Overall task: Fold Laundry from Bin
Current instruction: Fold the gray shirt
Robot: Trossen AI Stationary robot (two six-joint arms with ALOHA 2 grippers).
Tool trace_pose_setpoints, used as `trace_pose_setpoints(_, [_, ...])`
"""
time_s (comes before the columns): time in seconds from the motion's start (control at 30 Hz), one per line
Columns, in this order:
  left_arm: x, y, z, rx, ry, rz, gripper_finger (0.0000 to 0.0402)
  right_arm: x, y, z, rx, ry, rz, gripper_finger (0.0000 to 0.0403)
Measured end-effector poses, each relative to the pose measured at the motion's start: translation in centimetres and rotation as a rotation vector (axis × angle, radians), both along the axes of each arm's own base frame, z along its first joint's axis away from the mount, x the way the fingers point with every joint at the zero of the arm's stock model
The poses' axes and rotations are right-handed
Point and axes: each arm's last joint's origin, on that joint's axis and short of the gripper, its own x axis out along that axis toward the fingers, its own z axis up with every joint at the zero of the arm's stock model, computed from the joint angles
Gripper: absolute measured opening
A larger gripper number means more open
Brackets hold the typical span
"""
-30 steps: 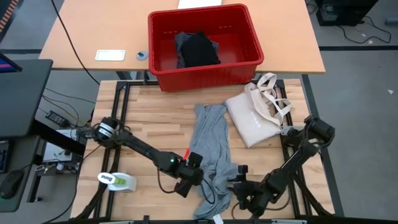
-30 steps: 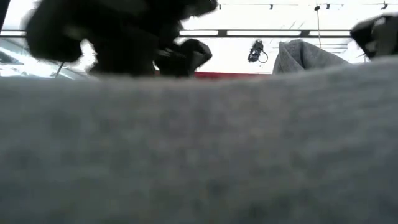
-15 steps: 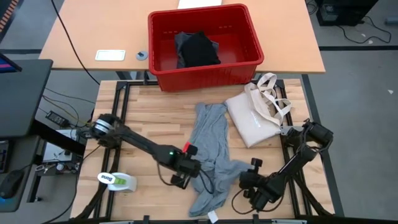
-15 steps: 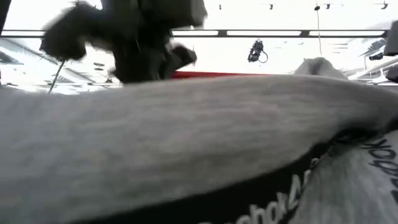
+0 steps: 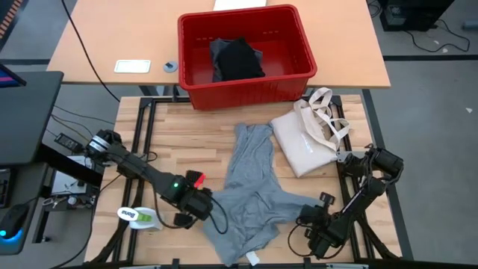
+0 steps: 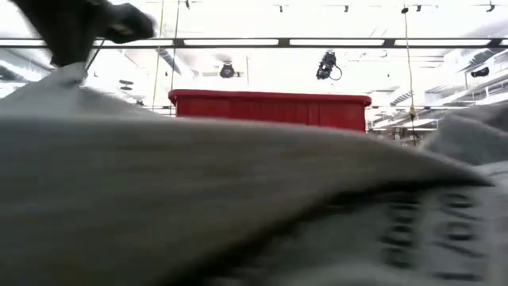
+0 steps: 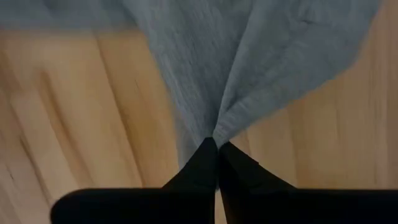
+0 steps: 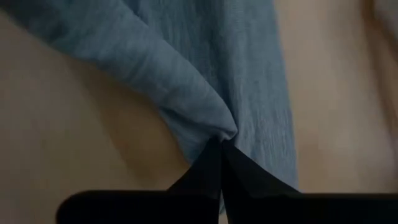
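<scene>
The laundry on the wooden table is a light grey T-shirt [image 5: 252, 187]. Its far end lies flat near the table's middle and its near part is pulled wide between my two grippers. My left gripper [image 5: 203, 203] is shut on the shirt's near left side. My right gripper [image 5: 314, 215] is shut on its near right side. In the low view grey cloth [image 6: 238, 206] fills the foreground. The red bin [image 5: 246, 45] stands on the far table with a black garment [image 5: 237, 58] inside. My left gripper pinches a bunched fold of the shirt's near left side [image 7: 217, 129] between its two fingers, coming from above and pointing down. Pleats fan out from the fingertips [image 7: 205, 158]; the held part is raised and the rest lies on the table. My right gripper pinches a gathered fold of the shirt's near right side [image 8: 214, 132] between its two fingers, slanting steeply down. The cloth puckers at the fingertips [image 8: 211, 158] and spreads away over the table.
A cream tote bag [image 5: 308, 138] with loop handles lies right of the shirt's far end. A white and green object [image 5: 142, 217] sits near the table's front left corner. Bare wood [image 5: 179, 149] shows left of the shirt.
My left gripper has gone toward the table's left edge and up, and my right gripper toward the right edge, each taking the shirt's cloth along. The shirt's near part has spread out sideways between them; its far end has stayed where it was.
</scene>
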Motion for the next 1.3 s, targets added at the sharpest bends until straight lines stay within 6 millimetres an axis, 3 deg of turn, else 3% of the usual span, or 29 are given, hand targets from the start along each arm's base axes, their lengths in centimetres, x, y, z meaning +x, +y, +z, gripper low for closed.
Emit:
trace_pose_setpoints(0.17, [-1.4, -0.3, -0.2, 0.032, 0.107, 0.08, 0.0015, -1.2, 0.5, 0.7, 0.098, 0.249, -0.161, 0.0011])
trace_pose_setpoints(0.3, [-1.9, -0.5, -0.2, -0.045, 0.188, 0.165, 0.0014, -1.5, 1.0, 0.8, 0.203, 0.4, -0.249, 0.0011])
trace_pose_setpoints(0.5, [-2.1, -0.9, -0.2, -0.129, 0.244, 0.271, 0.0014, -1.4, 1.8, 1.1, 0.285, 0.447, -0.262, 0.0019])
trace_pose_setpoints(0.67, [-2.8, -2.6, -0.2, -0.216, 0.277, 0.314, 0.0014, -1.1, 3.7, 2.9, 0.367, 0.44, -0.254, 0.0032])
trace_pose_setpoints(0.9, [-1.6, -6.0, 0.3, -0.408, 0.033, -0.007, 0.0014, -1.1, 7.2, 6.8, 0.443, 0.271, -0.21, 0.0032])
trace_pose_setpoints(1.03, [-0.3, -7.1, 1.1, -0.482, -0.16, -0.205, 0.0014, -1.0, 8.3, 8.9, 0.399, 0.026, -0.039, 0.0032])
trace_pose_setpoints(1.17, [1.1, -7.2, 1.8, -0.392, -0.387, -0.359, 0.0014, 0.0, 8.5, 9.9, 0.259, -0.26, 0.229, 0.0031])
trace_pose_setpoints(1.3, [2.4, -7.0, 2.7, -0.262, -0.595, -0.442, 0.0014, 1.8, 8.1, 10.4, 0.062, -0.538, 0.363, 0.0032])
